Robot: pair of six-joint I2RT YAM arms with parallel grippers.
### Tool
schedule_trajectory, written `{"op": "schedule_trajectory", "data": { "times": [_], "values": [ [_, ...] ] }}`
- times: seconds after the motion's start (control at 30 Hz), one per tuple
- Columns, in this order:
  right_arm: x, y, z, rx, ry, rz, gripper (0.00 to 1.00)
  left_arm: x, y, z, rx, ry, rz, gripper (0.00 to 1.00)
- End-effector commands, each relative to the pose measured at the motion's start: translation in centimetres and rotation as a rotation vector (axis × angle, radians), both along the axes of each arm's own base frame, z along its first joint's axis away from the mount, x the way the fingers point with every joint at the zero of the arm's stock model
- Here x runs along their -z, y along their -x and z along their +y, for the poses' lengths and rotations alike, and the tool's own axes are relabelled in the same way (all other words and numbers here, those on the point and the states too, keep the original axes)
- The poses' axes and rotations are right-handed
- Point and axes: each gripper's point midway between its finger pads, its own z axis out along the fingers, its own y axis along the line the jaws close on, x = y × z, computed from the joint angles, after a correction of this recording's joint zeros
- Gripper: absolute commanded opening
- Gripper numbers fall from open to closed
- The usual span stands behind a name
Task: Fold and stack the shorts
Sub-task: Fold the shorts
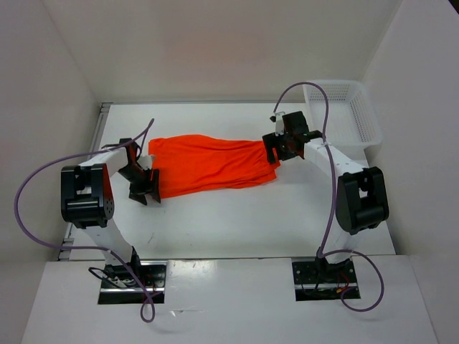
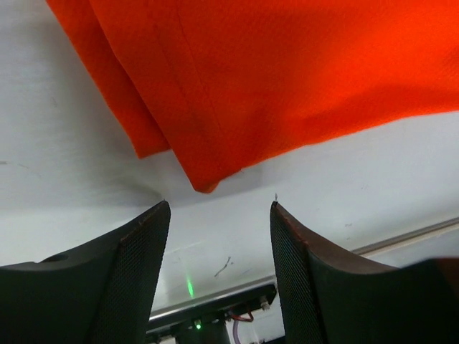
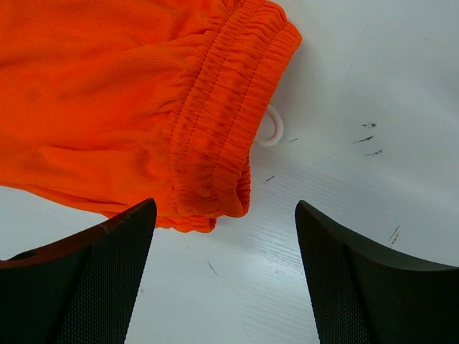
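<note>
I see the shorts point(image 1: 211, 165) lying flat across the middle of the worktop point(image 1: 237, 222), hem corner point(image 2: 204, 183) to the left, waistband point(image 3: 222, 129) to the right. The left jaws stand open just short of the hem corner, the right jaws wide open by the waistband, both empty. A basket point(image 1: 355, 115) sits at the far right.

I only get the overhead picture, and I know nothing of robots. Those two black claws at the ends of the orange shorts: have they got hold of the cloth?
Observer: No. The left wrist view shows the left tool open, with a corner of the shorts just ahead of its fingertips and nothing pinched.
Operator: And the other one?
Observer: The right tool is open too in its wrist view; the end of the elastic waistband lies at the gap, unclamped.
Operator: Any string on them?
Observer: Yes, a white drawstring loop pokes out beside the waistband onto the table.
</note>
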Motion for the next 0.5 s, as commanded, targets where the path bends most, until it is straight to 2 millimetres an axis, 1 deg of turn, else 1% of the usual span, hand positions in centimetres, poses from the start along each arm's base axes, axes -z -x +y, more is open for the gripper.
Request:
{"op": "schedule_trajectory", "data": {
  "times": [0.0,0.07,0.13,0.17,0.2,0.23,0.27,0.33,0.37,0.4,0.43,0.47],
  "values": [
    [-0.2,-1.0,0.1,0.02,-0.019,-0.046,0.83,0.0,-2.1,0.5,-0.006,-0.008,-0.093,0.65],
    [0.0,-1.2,-0.5,0.043,0.007,-0.056,0.82,-0.3,-3.0,0.3,-0.005,0.004,-0.139,0.65],
    [0.0,-1.6,-0.6,0.041,0.017,-0.077,0.81,-0.6,-3.6,0.2,-0.004,0.009,-0.172,0.64],
    [0.0,-1.6,-0.6,0.04,0.017,-0.077,0.81,-1.1,-4.0,-0.2,-0.002,0.035,-0.197,0.61],
    [0.0,-1.6,-0.6,0.04,0.017,-0.077,0.81,-1.2,-4.0,-0.7,0.008,0.048,-0.199,0.53],
    [0.4,-1.6,-0.6,0.04,0.02,-0.069,0.81,-1.2,-4.0,-0.7,0.008,0.048,-0.199,0.48],
    [0.4,-1.5,-0.4,0.033,0.011,-0.066,0.81,-1.2,-3.9,-1.1,0.02,0.05,-0.198,0.44],
    [0.3,-1.7,-0.4,0.033,0.008,-0.075,0.81,-0.3,-3.5,-1.0,0.018,0.046,-0.156,0.37],
    [0.3,-1.7,-0.4,0.033,0.008,-0.075,0.81,-0.3,-3.2,-1.0,0.018,0.047,-0.146,0.32],
    [0.6,-1.7,-0.4,0.025,0.016,-0.068,0.81,-0.2,-3.5,-1.0,0.018,0.047,-0.144,0.3],
    [0.6,-1.7,-0.4,0.025,0.016,-0.068,0.81,-0.2,-3.2,-1.0,0.018,0.048,-0.134,0.28],
    [0.7,-1.7,-0.6,0.031,0.023,-0.07,0.81,0.1,-3.1,-1.0,0.017,0.049,-0.124,0.24]
  ]
}}
